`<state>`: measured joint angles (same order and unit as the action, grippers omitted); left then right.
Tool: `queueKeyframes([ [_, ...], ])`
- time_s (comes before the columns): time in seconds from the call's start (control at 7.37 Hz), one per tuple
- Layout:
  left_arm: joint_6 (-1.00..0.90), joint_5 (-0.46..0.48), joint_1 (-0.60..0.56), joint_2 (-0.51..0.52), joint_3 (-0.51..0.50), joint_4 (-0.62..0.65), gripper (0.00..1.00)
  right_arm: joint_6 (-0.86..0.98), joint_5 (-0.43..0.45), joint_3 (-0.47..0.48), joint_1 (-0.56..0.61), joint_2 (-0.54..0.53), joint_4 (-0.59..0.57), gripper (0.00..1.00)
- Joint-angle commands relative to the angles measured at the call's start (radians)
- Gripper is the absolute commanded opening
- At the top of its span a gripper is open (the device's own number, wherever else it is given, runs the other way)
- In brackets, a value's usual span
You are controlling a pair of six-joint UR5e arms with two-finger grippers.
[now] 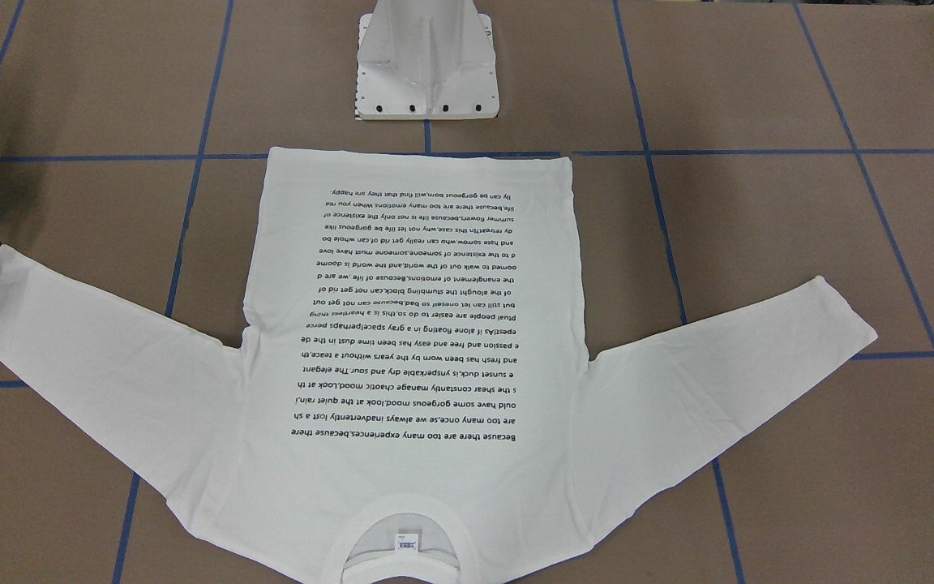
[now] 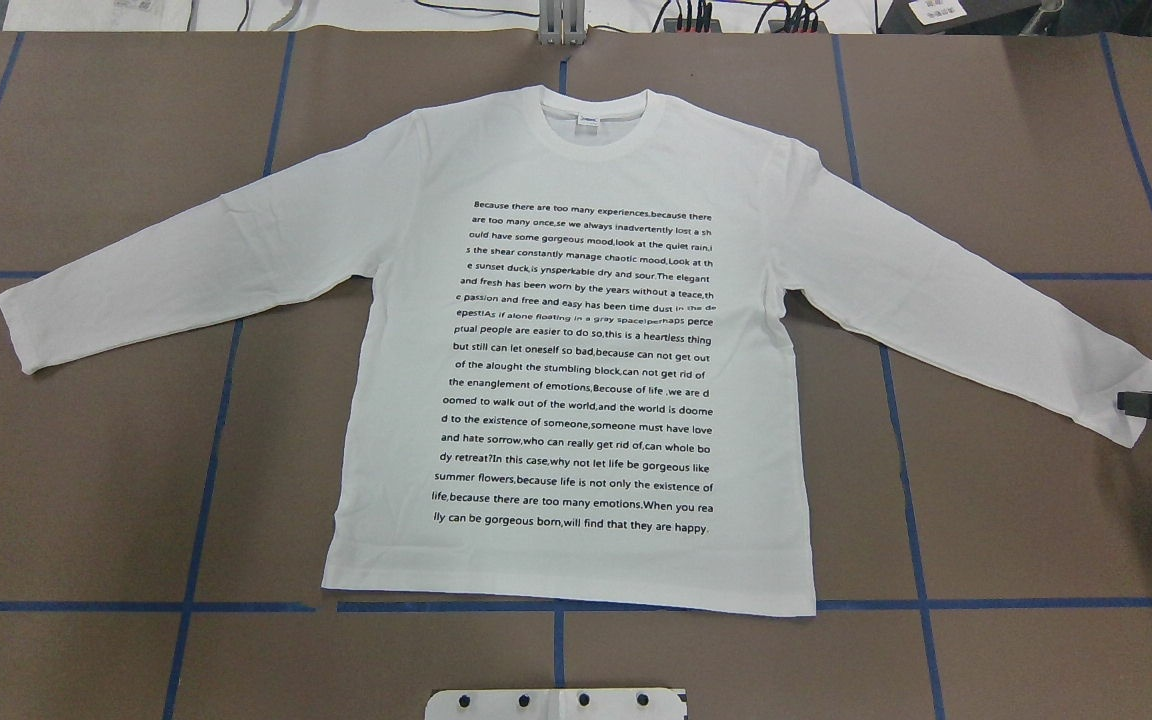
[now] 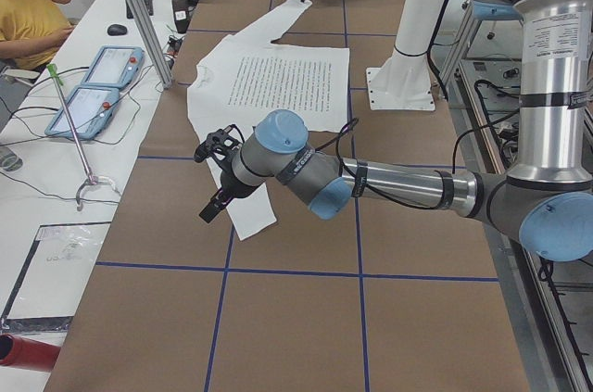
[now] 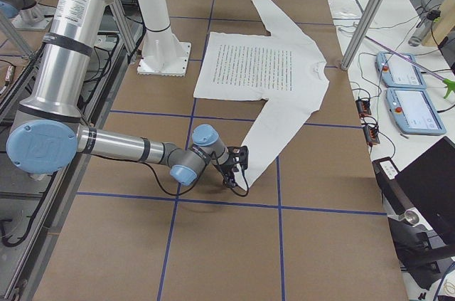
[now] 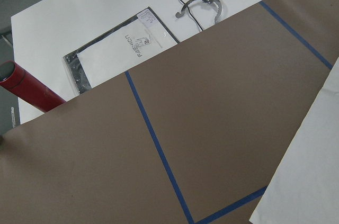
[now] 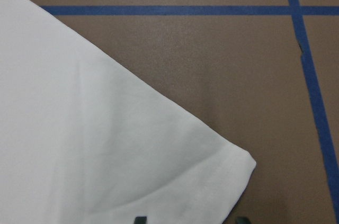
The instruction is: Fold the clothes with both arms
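The clothes are one white long-sleeved T-shirt (image 2: 576, 340), spread flat with its black text face up, the collar (image 2: 596, 125) far from the robot base and both sleeves stretched out. My right gripper (image 2: 1151, 403) sits low at the right sleeve's cuff (image 6: 228, 171). It is open, and its two dark fingertips (image 6: 140, 218) straddle the cuff edge. My left gripper (image 3: 215, 202) hangs above the table beside the left sleeve's cuff (image 3: 255, 221). It shows only in the exterior left view, so I cannot tell whether it is open or shut.
The white pedestal base (image 1: 426, 73) stands just behind the shirt's hem. Blue tape lines (image 2: 206, 450) cross the brown table. Past the far edge is a white bench with teach pendants (image 3: 93, 86), a person in yellow (image 3: 28, 3) and a red cylinder (image 5: 26, 86).
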<state>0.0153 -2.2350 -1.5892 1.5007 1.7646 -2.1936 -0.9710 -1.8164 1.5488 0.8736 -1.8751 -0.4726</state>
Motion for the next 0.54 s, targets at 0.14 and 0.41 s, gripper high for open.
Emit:
queueKeyframes([
  [0.14, 0.000, 0.000, 0.000, 0.001, 0.001, 0.000, 1.00, 0.000, 0.000, -0.001, -0.005, 0.004, 0.000, 0.35],
  [0.41, 0.000, 0.000, 0.000, 0.001, 0.003, 0.000, 1.00, 0.000, 0.002, -0.001, -0.005, 0.004, 0.000, 0.00],
])
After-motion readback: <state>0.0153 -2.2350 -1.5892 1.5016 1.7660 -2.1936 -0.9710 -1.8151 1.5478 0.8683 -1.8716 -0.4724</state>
